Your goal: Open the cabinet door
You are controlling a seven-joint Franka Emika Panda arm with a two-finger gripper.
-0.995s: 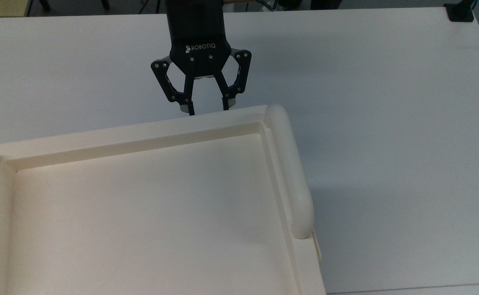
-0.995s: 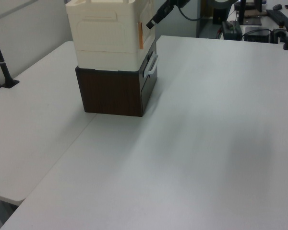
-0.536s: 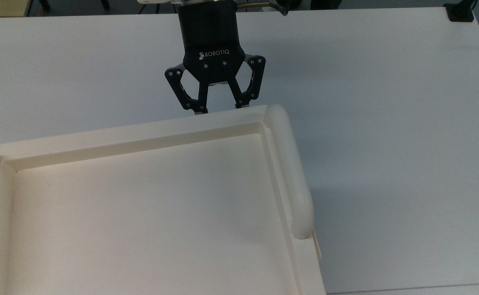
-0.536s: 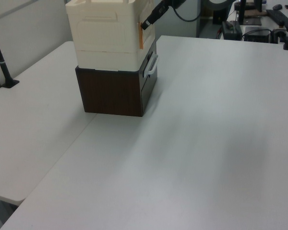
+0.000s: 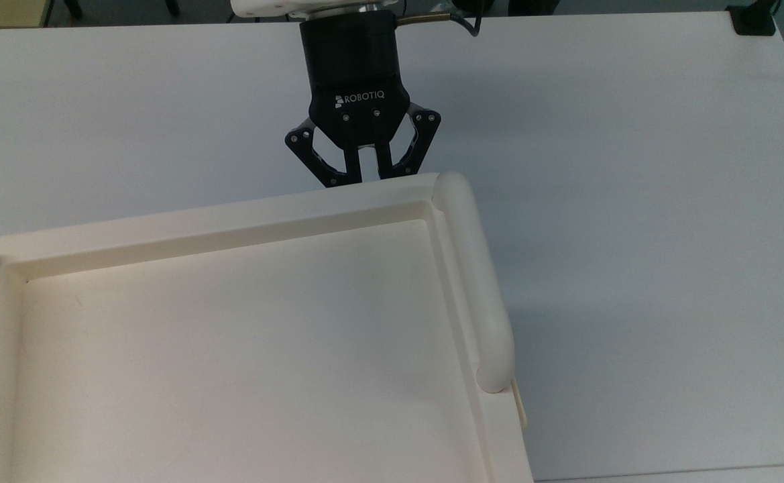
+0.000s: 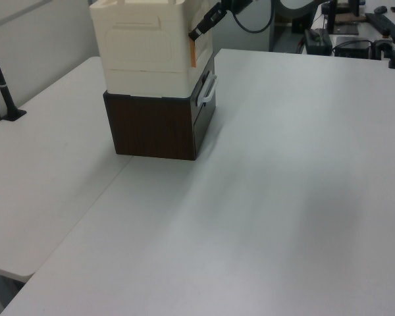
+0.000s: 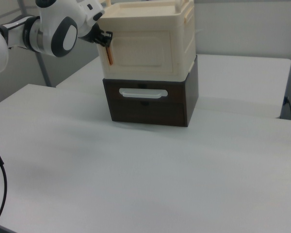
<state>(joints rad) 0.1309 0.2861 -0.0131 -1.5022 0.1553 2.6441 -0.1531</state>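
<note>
Right view: the smooth cream cabinet door [image 7: 139,49] fronts the moulded cabinet [image 7: 186,39] atop a dark wood-grain drawer box [image 7: 150,104]; the gripper [image 7: 105,39] meets its orange-tabbed edge, fingers nearly together, grasp unclear.

A cream cabinet [image 6: 145,49] sits stacked on a dark brown wooden box [image 6: 159,125] at the far end of the white table [image 6: 270,197]. The black gripper [image 6: 199,29] reaches in from the left view's upper right, its tip right at the cabinet's upper corner, touching an orange strip [image 6: 193,51] along that edge. A white handle [image 6: 208,89] sticks out from the box's front, just below.
</note>
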